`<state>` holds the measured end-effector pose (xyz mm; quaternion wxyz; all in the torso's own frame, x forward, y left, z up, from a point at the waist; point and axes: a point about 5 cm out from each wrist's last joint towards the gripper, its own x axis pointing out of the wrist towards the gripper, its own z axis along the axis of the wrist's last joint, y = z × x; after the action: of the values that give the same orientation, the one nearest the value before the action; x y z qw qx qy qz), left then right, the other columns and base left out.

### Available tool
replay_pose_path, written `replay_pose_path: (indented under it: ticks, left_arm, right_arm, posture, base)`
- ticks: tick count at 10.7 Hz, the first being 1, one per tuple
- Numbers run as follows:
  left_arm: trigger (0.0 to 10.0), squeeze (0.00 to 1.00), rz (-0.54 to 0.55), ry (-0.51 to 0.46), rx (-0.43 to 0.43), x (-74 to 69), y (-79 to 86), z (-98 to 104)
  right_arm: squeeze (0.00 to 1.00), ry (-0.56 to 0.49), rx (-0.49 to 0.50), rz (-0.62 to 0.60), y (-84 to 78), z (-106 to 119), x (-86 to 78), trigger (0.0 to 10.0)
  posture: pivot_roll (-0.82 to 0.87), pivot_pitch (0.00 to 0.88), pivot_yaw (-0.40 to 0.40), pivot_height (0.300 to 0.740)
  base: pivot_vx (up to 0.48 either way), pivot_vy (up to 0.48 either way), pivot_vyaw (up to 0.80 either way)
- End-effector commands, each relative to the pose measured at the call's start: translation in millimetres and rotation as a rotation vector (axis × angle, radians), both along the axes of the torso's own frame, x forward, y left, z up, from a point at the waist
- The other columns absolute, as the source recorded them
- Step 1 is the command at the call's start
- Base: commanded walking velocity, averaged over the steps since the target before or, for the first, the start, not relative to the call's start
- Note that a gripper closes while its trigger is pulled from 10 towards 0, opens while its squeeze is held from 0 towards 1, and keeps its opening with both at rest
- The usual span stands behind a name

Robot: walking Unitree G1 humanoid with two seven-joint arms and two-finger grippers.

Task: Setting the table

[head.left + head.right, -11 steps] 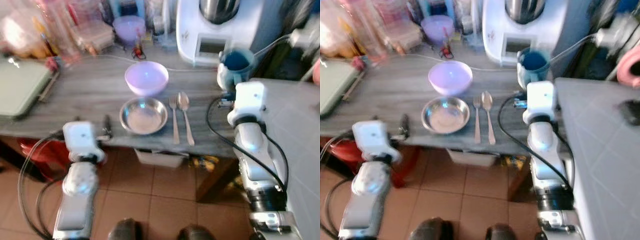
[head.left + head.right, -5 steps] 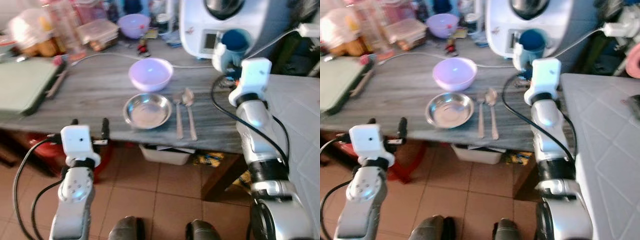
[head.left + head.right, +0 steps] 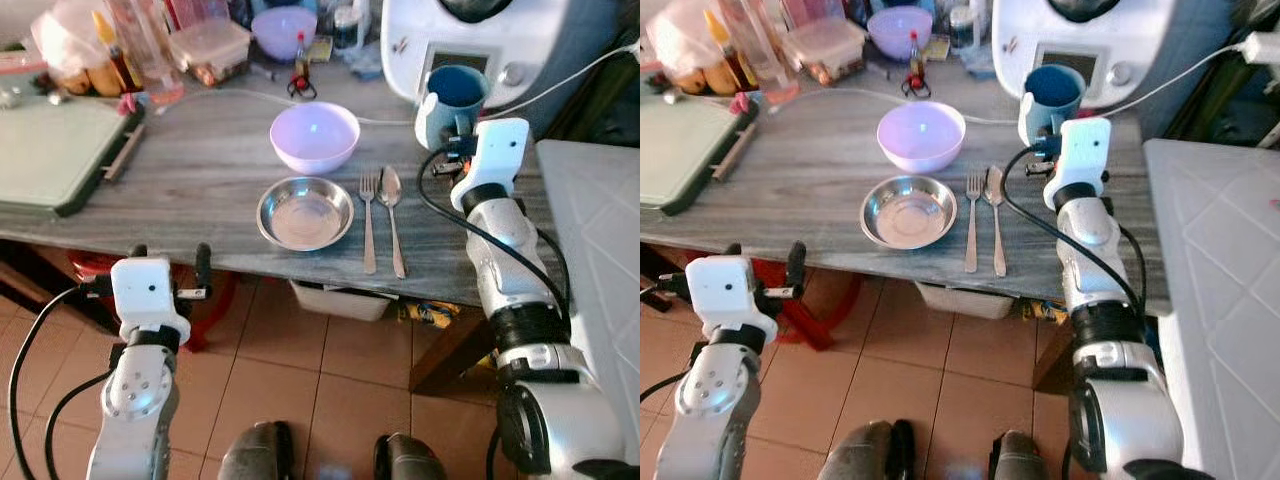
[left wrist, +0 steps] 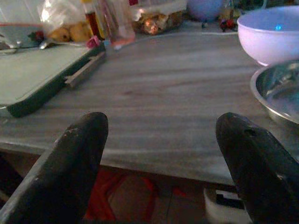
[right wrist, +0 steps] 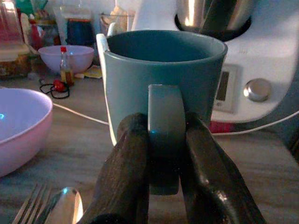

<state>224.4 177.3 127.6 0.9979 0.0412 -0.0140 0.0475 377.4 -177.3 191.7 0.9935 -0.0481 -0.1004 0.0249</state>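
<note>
Table (image 3: 200, 180): grey wood-grain top, its near edge just ahead of the left gripper's spread jaws
Appliance (image 3: 500, 40): white, directly behind the mug the right jaws hold
Lilac bowl (image 3: 315, 137): beyond the steel bowl
Steel bowl (image 3: 305, 212): between both jaws, near the edge
Mug (image 5: 163, 84): blue, handle pinched between the right gripper (image 5: 163, 154) fingers
Fork (image 3: 367, 225), spoon (image 3: 392, 220): side by side beside the steel bowl
Left gripper (image 4: 163, 163): released, holding nothing

Bare table (image 3: 190, 175) left of the bowls — appliance (image 3: 500, 40) blocks behind.
</note>
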Motion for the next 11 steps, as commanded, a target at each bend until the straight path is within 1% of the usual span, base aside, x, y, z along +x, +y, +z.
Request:
replay_pose_path:
  ticks: [1, 4, 5, 7, 10, 11]
  left_arm:
    - [10.0, 0.0, -0.003, 0.006, 0.014, -4.6, 2.9, 2.8]
    - [10.0, 0.0, -0.004, 0.028, 0.024, -12.1, 5.5, 4.4]
    - [10.0, 0.0, 0.0, 0.036, 0.029, -15.3, 6.7, 5.5]
    - [10.0, 0.0, 0.008, 0.05, 0.036, -20.2, 9.5, 7.4]
    - [10.0, 0.0, 0.008, 0.059, 0.037, -22.4, 9.0, 8.2]
    - [10.0, 0.0, 0.008, 0.064, 0.037, -23.0, 8.9, 8.4]
  right_arm:
    - [0.0, -0.033, 0.014, 0.022, 2.5, 9.2, 3.7, 10.0]
    - [0.0, -0.023, 0.033, 0.093, 14.6, 10.5, 10.8, 10.0]
    - [0.0, -0.022, 0.042, 0.123, 21.4, 11.4, 13.6, 10.0]
    - [0.0, -0.018, 0.053, 0.153, 27.1, 11.4, 17.4, 10.0]
    - [0.0, -0.017, 0.048, 0.181, 30.0, 15.5, 22.0, 10.0]
    - [0.0, -0.012, 0.051, 0.209, 33.5, 16.9, 24.3, 10.0]
  posture:
    - [0.1, 0.216, 0.089, 0.74]
    - [0.12, 0.24, 0.095, 0.74]
    - [0.13, 0.249, 0.097, 0.74]
    - [0.16, 0.262, 0.101, 0.74]
    - [0.16, 0.269, 0.102, 0.74]
    - [0.16, 0.271, 0.102, 0.74]
  base:
    - [0.0, 0.0, 0.0]
    - [0.0, 0.0, 0.0]
    - [0.0, 0.0, 0.0]
    - [0.0, 0.0, 0.0]
    - [0.0, 0.0, 0.0]
    - [0.0, 0.0, 0.0]
